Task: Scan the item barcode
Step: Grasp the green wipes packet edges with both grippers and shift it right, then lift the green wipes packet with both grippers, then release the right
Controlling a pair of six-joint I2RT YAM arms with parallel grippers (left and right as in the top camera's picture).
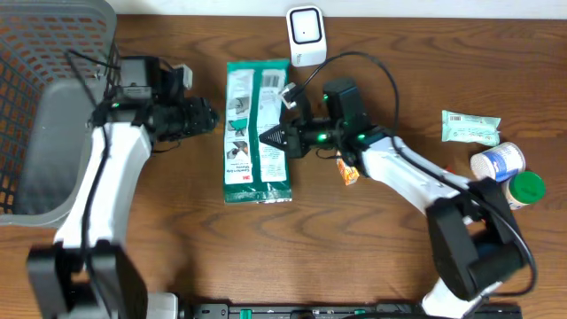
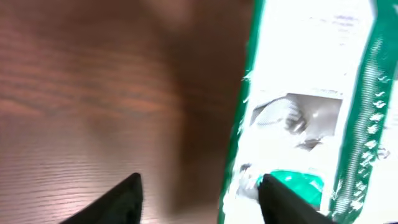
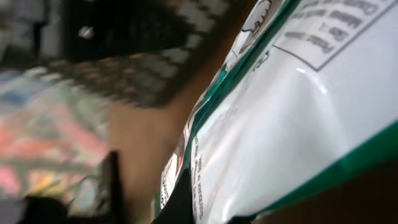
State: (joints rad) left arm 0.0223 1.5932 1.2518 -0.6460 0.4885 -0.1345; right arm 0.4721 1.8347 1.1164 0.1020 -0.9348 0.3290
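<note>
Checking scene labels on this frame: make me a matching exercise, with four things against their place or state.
Things:
1. left gripper
2. right gripper
3. white barcode scanner
4. grey basket

Place or state:
A. shut on the right edge of the green-and-white package
B. at the far left of the table
C. open, just left of the package
D. at the table's back edge, beyond the package

Pairs: 1-C, 2-A, 3-D, 4-B
</note>
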